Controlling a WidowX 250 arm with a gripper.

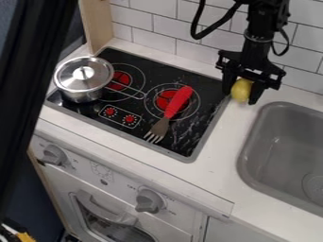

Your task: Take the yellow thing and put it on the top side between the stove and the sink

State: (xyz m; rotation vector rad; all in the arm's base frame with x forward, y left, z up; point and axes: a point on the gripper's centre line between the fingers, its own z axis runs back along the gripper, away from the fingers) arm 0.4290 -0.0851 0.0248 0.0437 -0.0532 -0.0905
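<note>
"Yellow thing (242, 88) — where?"
"Between my gripper's (242, 97) fingers, far side, between stove (120, 54) on the left and sink (257, 146) on the right."
"Anything on the stove?"
"Pot (82, 94) at left — fork (172, 108) right of it."

Black hand (242, 97) pointing down

A wall of glossy white rectangular tiles with grey joints (157, 23) rises behind a smooth white countertop (221, 163). A pale wooden upright panel (97, 23) meets the wall at left. The white cabinet front (116, 172) carries two round grey knobs (149, 201) above a white oven door with a dark window (139, 230).
</note>
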